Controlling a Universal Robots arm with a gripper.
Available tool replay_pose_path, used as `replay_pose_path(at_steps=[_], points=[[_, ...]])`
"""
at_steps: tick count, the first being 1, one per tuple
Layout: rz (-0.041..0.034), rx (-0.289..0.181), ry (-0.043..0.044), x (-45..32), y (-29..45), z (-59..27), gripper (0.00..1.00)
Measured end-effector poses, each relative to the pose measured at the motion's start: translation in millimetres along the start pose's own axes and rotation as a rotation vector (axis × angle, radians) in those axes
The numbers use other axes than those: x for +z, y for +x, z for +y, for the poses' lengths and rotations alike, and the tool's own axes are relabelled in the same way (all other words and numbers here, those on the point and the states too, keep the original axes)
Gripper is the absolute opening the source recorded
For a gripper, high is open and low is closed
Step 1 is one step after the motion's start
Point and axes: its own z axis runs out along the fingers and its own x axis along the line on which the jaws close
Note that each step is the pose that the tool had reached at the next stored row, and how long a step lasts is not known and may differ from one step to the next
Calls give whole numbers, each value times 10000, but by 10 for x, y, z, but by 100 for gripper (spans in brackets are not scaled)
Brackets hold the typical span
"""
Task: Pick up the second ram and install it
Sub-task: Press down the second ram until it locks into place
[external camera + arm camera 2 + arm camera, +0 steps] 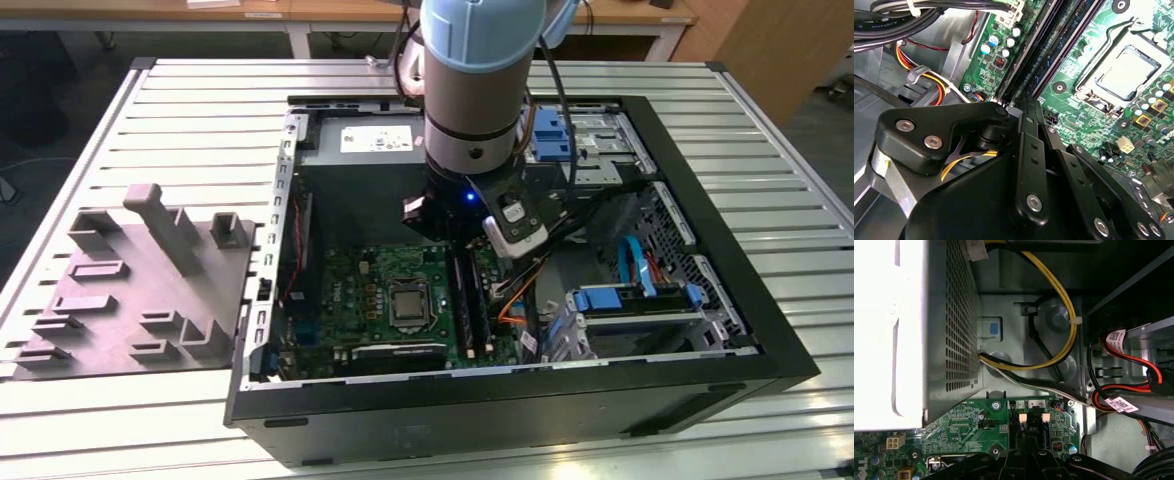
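Slatted metal counter (160, 100), with a grey moulded fixture (134, 300) on the exterior view's left. Beside it lies an open computer case (507, 400), side panel off and green motherboard (367, 285) facing up.

The arm (467, 90) reaches down into the case. The pincer (1016, 105) is low over one end of the memory slots (1024, 65), beside the processor socket (1124, 70). I cannot tell how far its jaws are closed, or whether anything is pinched between them.

The second ram (1054, 50) appears to be the dark blue-black strip lying along the slot line, running away from the pincer's tip. In the exterior view it is the dark bar (463, 295) below the wrist. I cannot confirm whether it is fully seated.

In the first wrist view two pale slot latches (1022, 417) sit just ahead of the tip.

Judgement: pick-up is done and the install step is in hand, at the slot. Seating calls for the strip square to the slot, even downward pressure, and latches free to close. A tilted strip could jam.
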Motion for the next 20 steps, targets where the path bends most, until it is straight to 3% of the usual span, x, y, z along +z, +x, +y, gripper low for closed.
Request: replay_pose_path(at_steps=[7,11,20], points=[[-1,0,-1,-143,-9,13,10],[-1,0,-1,-153,-9,14,10],[0,-1,22,-170,-18,-171,10]])
